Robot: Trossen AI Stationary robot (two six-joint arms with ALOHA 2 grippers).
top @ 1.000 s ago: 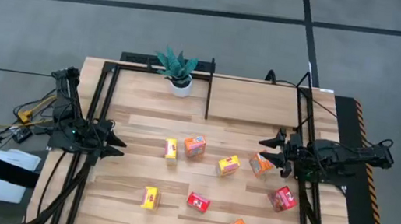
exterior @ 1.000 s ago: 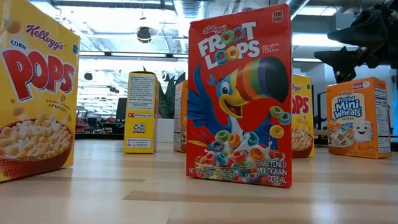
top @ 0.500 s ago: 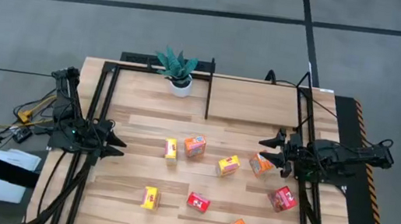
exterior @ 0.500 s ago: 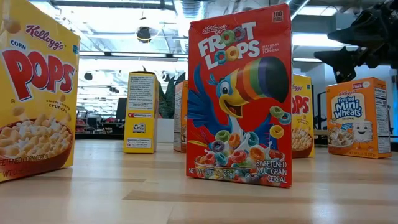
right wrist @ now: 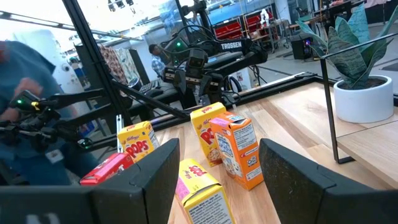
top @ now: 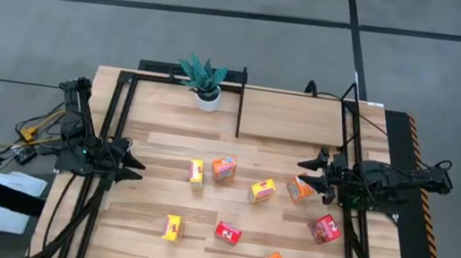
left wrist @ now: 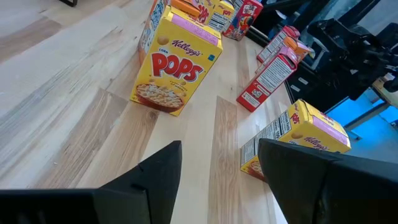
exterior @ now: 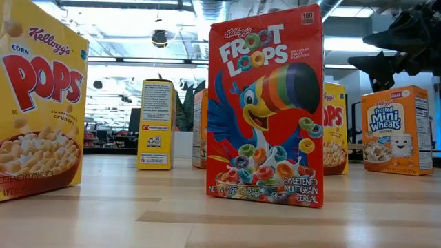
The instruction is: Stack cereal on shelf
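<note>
Several small cereal boxes, yellow (top: 263,190), red (top: 228,233) and orange (top: 223,167), stand upright on their bottoms across the wooden table's near half. The shelf (top: 290,119), a light wood section framed by black posts, lies at the far right. My left gripper (top: 130,169) hangs open at the table's left edge; its wrist view looks past its fingers (left wrist: 217,180) at a Corn Pops box (left wrist: 177,65). My right gripper (top: 308,171) hangs open at the right edge, just beside an orange box (top: 300,189), with nothing between its fingers (right wrist: 217,174).
A potted green plant (top: 204,80) stands at the far edge, left of the shelf's black post (top: 241,103). Black frame rails run along both table sides (top: 113,131). A person in blue (right wrist: 25,93) shows beyond the table's left side. A Froot Loops box (exterior: 265,110) stands close before the low camera.
</note>
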